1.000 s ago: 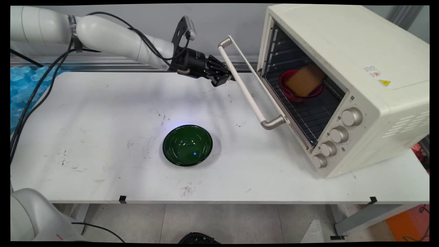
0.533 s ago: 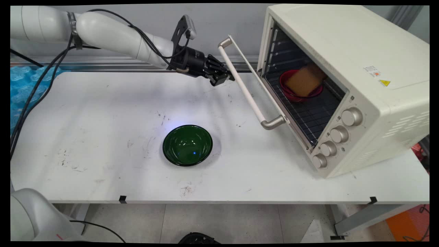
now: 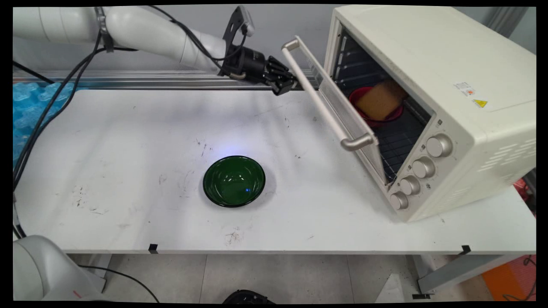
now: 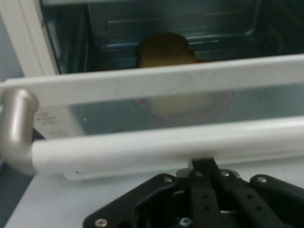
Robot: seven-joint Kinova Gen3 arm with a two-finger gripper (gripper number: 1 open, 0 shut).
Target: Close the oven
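Observation:
My black gripper [image 3: 287, 85] is shut and presses against the far end of the cream oven door's handle bar [image 3: 321, 93]. The door [image 3: 349, 113] stands half raised on the cream toaster oven [image 3: 454, 81]. Inside, on the rack, a red bowl [image 3: 365, 114] holds a tan sponge-like block [image 3: 381, 100]. In the hand view the gripper [image 4: 204, 167] sits just under the white handle bar [image 4: 166, 147]. Past the bar, the tan block [image 4: 164, 50] and the red bowl [image 4: 219, 105] show through the door's glass.
A dark green bowl [image 3: 233, 181] stands alone in the middle of the white table [image 3: 128, 171]. The oven's knobs [image 3: 424, 167] face the table's front left. Blue bubble wrap [image 3: 30, 107] lies off the table's left edge.
The gripper has moved up and to the right against the handle. The oven door has swung a little further upward.

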